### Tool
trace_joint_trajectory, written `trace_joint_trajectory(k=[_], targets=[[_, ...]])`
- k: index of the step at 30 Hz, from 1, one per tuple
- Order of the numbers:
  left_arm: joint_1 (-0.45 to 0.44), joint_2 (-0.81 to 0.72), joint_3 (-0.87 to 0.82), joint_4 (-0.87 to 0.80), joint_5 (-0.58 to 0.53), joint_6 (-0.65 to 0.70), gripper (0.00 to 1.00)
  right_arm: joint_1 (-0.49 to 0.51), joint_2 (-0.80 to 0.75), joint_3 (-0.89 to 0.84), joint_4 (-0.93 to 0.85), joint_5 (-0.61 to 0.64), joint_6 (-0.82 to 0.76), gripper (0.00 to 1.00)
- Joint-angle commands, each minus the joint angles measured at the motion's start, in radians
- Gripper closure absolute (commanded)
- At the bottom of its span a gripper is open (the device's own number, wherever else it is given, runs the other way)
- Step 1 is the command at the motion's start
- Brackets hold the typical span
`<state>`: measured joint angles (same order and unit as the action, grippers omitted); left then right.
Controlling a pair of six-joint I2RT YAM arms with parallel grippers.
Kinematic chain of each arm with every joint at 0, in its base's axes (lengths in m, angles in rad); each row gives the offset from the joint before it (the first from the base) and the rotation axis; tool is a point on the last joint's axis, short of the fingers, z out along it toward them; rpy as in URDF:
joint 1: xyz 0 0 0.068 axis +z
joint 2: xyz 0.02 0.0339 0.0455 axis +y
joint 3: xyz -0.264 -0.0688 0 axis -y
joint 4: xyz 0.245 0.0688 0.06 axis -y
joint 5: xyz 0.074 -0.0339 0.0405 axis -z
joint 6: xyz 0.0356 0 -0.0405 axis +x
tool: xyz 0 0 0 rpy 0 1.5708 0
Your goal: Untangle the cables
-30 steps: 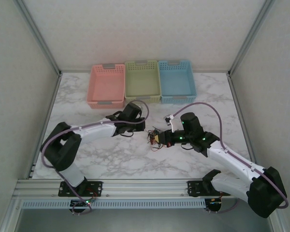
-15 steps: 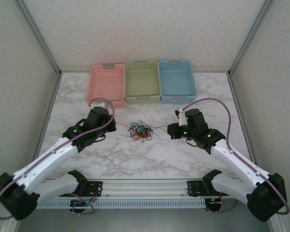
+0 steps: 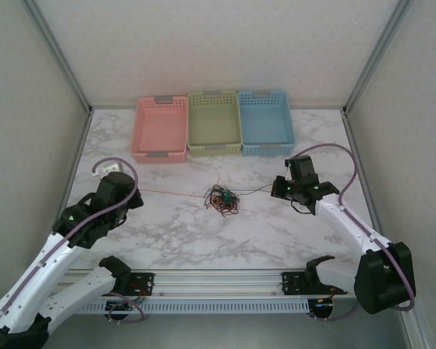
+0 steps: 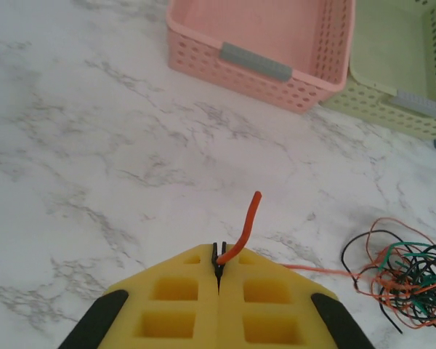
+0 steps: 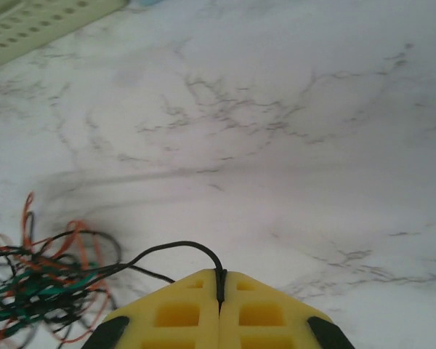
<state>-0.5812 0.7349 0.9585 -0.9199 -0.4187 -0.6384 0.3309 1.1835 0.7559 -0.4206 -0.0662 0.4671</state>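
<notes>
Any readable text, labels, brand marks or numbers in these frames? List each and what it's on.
No readable text in any view.
Blank: the grey tabs on the pink basket and green basket.
Unmarked: the yellow left claw, shut on the red-orange cable.
Unmarked: the yellow right claw, shut on the black cable.
Too small to tell: any label on the arm bases, top view.
</notes>
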Motion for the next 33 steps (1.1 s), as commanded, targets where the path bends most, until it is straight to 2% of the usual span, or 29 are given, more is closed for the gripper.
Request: trace_joint_trajectory(k=[1,4,12,15,17,19,25,29,33], targets=[[0.015,-0.015,0.083,-0.124,-0.139,0.034,1.00,-0.035,0.047,0.039,-0.049,0.091,-0.003,1.00],[0.018,-0.018,0.126,-0.153,-0.168,0.052,1.00,-0.051,0.088,0.048,-0.061,0.120,-0.009,1.00],[0.020,-0.026,0.239,-0.239,-0.303,0.107,1.00,-0.060,0.146,0.071,-0.126,0.308,-0.032,1.00],[0.020,-0.023,0.255,-0.235,-0.329,0.136,1.00,-0.061,0.147,0.069,-0.096,0.272,-0.029,1.00],[0.020,-0.019,0.245,-0.214,-0.301,0.150,1.00,-0.061,0.146,0.066,-0.070,0.223,-0.021,1.00],[0.020,-0.015,0.241,-0.218,-0.303,0.153,1.00,-0.060,0.153,0.081,-0.075,0.227,-0.015,1.00],[0.023,-0.058,0.292,-0.263,-0.485,0.231,1.00,-0.062,0.174,0.114,-0.126,0.355,-0.014,1.00],[0.023,-0.057,0.370,-0.300,-0.547,0.262,1.00,-0.069,0.200,0.117,-0.139,0.445,0.000,1.00],[0.023,-0.061,0.457,-0.305,-0.555,0.287,1.00,-0.085,0.225,0.111,-0.136,0.493,0.017,1.00]])
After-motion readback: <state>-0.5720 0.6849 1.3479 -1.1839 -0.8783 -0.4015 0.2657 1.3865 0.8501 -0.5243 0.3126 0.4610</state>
